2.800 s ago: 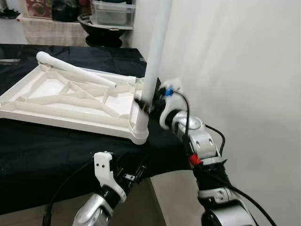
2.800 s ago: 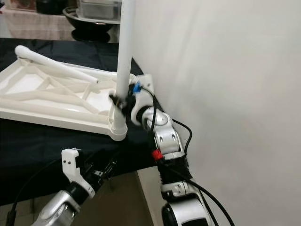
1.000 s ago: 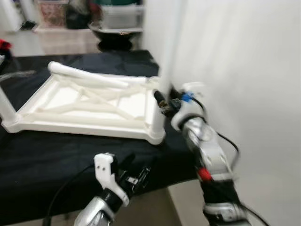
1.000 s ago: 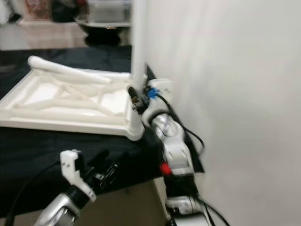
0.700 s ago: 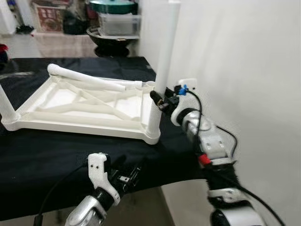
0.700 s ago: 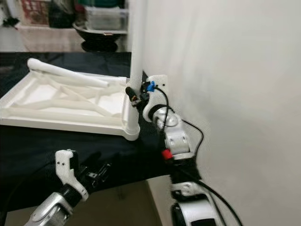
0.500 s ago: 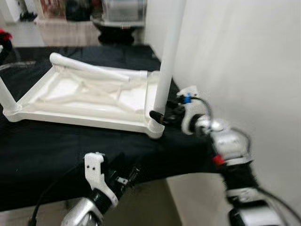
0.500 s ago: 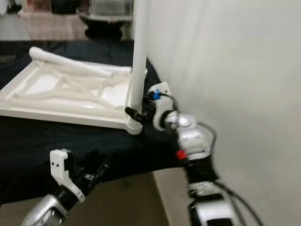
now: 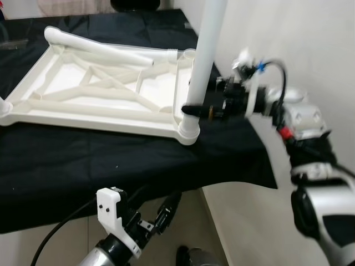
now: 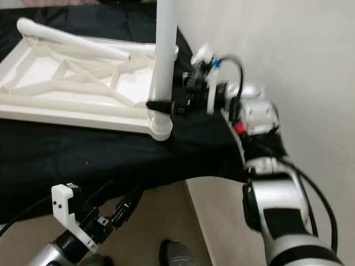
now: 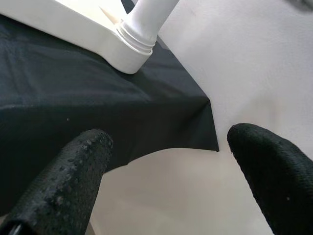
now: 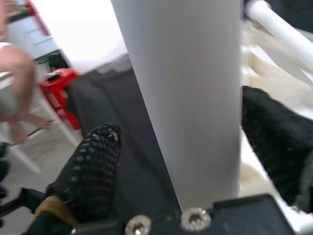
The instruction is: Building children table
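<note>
A white table top (image 9: 105, 119) lies upside down on the black-covered table (image 9: 83, 166). One white table leg (image 9: 206, 55) stands upright in the near right corner socket (image 9: 187, 132). My right gripper (image 9: 194, 109) reaches in from the right, open around this leg just above the socket, with a finger on each side in the right wrist view (image 12: 178, 132). A loose leg (image 9: 105, 50) lies across the far side of the top. My left gripper (image 9: 166, 209) hangs open below the table's front edge, holding nothing (image 11: 168, 139).
A white wall (image 9: 299, 39) stands close to the table's right edge. The stub of another leg (image 9: 3, 105) shows at the near left corner. A dark shoe (image 9: 191, 257) lies on the floor below. A person's legs (image 12: 14, 63) and a red stool (image 12: 58, 83) are beyond the table.
The camera has tilted down and moved closer. My right gripper stays at the base of the upright leg, its arm now reaching in more level. The left arm stays low.
</note>
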{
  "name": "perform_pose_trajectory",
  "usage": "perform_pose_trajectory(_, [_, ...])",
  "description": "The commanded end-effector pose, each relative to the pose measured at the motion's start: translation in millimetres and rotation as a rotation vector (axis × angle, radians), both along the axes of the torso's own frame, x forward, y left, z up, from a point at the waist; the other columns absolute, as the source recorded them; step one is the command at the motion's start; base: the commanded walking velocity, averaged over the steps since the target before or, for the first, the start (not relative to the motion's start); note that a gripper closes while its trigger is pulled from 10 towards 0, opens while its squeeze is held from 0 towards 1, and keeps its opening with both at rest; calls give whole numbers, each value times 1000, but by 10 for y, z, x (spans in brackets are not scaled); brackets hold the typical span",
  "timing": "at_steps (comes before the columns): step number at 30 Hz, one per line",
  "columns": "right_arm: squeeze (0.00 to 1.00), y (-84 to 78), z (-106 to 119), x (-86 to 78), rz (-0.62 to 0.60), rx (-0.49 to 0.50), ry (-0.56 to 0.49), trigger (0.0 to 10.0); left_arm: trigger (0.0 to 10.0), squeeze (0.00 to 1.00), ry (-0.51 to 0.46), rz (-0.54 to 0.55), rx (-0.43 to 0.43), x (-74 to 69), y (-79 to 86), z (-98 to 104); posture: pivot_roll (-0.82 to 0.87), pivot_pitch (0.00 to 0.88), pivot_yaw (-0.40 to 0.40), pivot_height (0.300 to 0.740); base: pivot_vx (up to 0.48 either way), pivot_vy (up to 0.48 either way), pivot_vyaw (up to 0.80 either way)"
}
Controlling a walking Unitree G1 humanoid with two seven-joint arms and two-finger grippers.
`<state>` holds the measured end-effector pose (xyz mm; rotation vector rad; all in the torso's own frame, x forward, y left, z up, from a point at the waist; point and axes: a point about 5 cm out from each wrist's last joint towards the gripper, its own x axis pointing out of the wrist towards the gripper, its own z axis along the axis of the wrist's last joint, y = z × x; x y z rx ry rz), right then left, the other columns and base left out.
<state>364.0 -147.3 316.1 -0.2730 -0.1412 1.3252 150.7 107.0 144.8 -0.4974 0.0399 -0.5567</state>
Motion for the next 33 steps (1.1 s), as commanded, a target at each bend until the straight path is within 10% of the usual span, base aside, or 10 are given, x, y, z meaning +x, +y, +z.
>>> perform_pose_trajectory(1, [0,-34,58,-10,39,22,5,2549,10000,0,13,-14,6,-46,-20,16,82,279,-98,740,0,0,0])
perform_pose_trajectory(2, [0,-28,153,-15,90,29,-1,0,10000,0,13,-15,7,-67,-25,38,80,288,-97,740,0,0,0])
perform_pose_trajectory(11, [0,-70,318,-20,189,7,-27,0,10000,0,13,-22,3,-125,-58,117,55,310,-93,740,0,0,0])
perform_pose_trajectory(22, [0,-399,54,-269,-264,110,35,0,10000,0,9,-18,-24,-21,-104,61,-67,241,-146,740,0,0,0])
perform_pose_trajectory(23, [0,-344,-183,-322,-456,124,22,0,10000,0,12,-19,-23,41,-110,11,-49,172,-178,740,0,0,0])
perform_pose_trajectory(24, [0,-316,-663,-360,-894,131,61,0,10000,0,15,-13,-19,124,-106,-59,-54,125,-191,740,0,0,0])
perform_pose_trajectory(25, [0,-316,-663,-360,-894,131,61,0,10000,0,15,-13,-19,124,-106,-59,-54,125,-191,740,0,0,0])
perform_pose_trajectory(26, [0,-116,-1145,-423,-1083,109,156,0,10000,0,16,-2,-10,217,-107,-121,-39,81,-165,740,0,0,0])
perform_pose_trajectory(29, [0,-116,-1145,-423,-1083,109,156,0,10000,0,16,-2,-10,217,-107,-121,-39,81,-165,740,0,0,0])
perform_pose_trajectory(33, [0,791,-1306,-180,-953,180,276,0,10000,0,20,39,16,499,-32,-288,18,0,-174,740,0,0,0])
